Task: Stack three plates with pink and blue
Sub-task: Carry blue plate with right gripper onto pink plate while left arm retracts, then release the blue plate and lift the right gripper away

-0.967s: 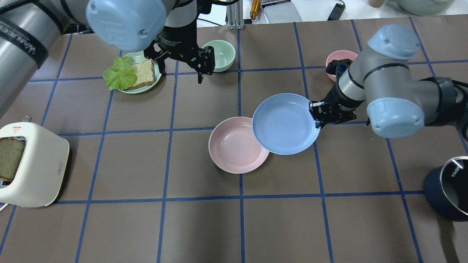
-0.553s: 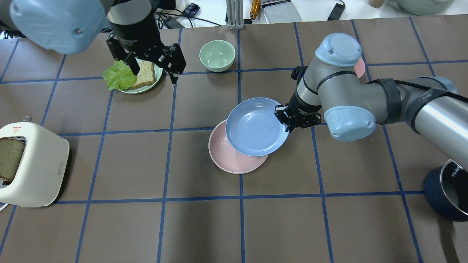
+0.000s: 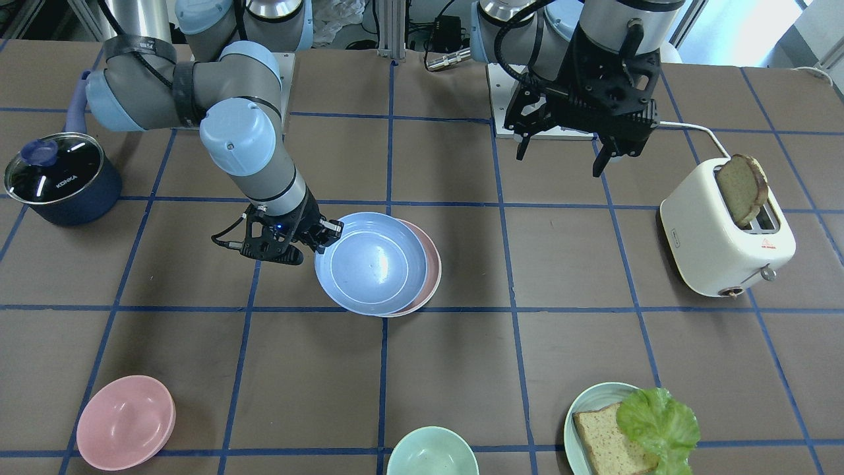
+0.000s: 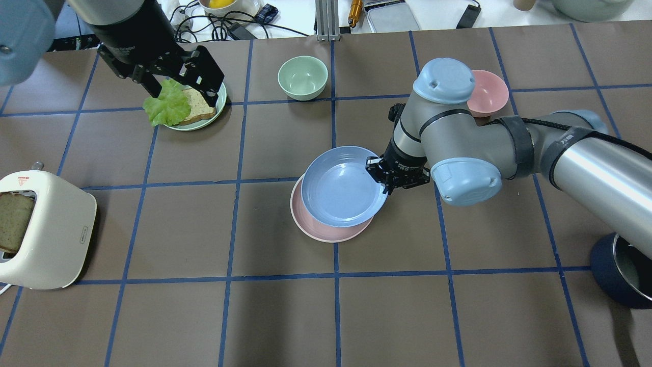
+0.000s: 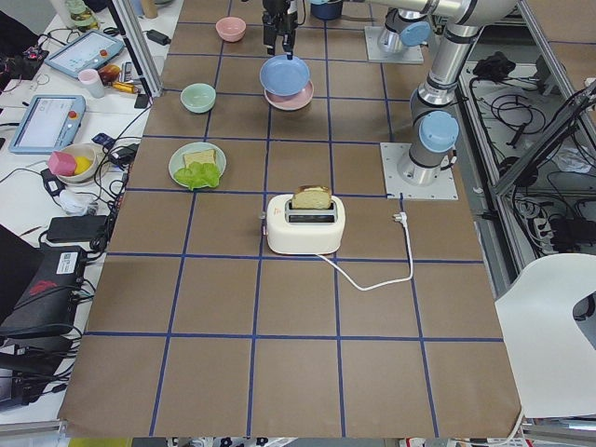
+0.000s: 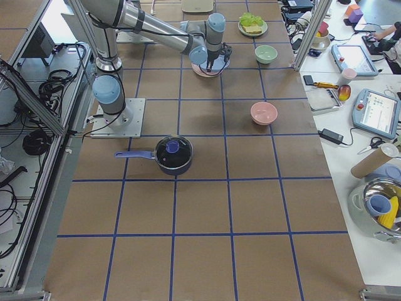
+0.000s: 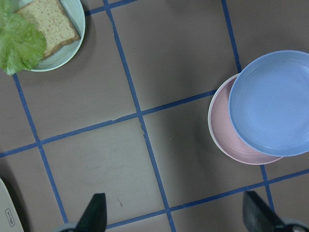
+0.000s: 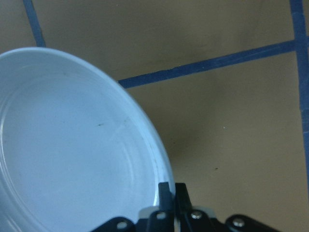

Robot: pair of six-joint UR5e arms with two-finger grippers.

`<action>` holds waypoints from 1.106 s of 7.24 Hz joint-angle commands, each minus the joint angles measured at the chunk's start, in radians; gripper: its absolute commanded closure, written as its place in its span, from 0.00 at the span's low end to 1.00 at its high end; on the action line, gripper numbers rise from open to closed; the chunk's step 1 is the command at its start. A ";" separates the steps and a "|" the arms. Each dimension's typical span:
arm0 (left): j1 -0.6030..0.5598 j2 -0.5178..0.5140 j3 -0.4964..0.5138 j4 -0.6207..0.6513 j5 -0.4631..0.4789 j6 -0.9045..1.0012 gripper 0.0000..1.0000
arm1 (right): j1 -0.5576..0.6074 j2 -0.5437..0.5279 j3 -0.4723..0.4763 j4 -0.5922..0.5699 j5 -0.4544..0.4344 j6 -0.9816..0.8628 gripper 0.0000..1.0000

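My right gripper (image 4: 383,183) is shut on the right rim of the light blue plate (image 4: 341,186) and holds it over the pale pink plate (image 4: 316,228), which lies on the table. The blue plate covers most of the pink one, offset toward the far right. I cannot tell whether they touch. The right wrist view shows the fingers (image 8: 164,189) pinching the blue rim (image 8: 72,145). My left gripper (image 4: 181,89) is open and empty, raised over bare table between the toaster and the pink plate. The cream-white plate is out of view.
A teal plate (image 4: 218,104) with bread and lettuce sits at the far left. A green bowl (image 4: 302,76) is at the far middle and a pink bowl (image 4: 489,92) at the far right. A toaster (image 4: 46,234) stands at the left edge, a dark pot (image 4: 621,270) at the right edge.
My right gripper has carried the blue plate leftward until it lies over the pink plate. My left arm has moved left, from near the green bowl to above bare table.
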 commanded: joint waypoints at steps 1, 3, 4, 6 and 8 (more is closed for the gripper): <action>0.037 0.024 -0.022 0.001 -0.004 0.005 0.00 | 0.031 0.010 0.003 -0.004 0.000 0.041 0.96; 0.046 0.031 -0.024 0.001 -0.002 -0.019 0.00 | 0.031 0.031 -0.003 -0.007 -0.001 0.052 0.06; 0.051 0.034 -0.021 0.000 -0.001 -0.021 0.00 | 0.029 0.036 -0.017 -0.007 -0.056 0.028 0.00; 0.054 0.038 -0.022 0.000 0.001 -0.044 0.00 | 0.002 0.036 -0.153 0.101 -0.134 -0.086 0.00; 0.054 0.043 -0.021 0.000 0.010 -0.045 0.00 | -0.091 0.013 -0.296 0.288 -0.153 -0.242 0.00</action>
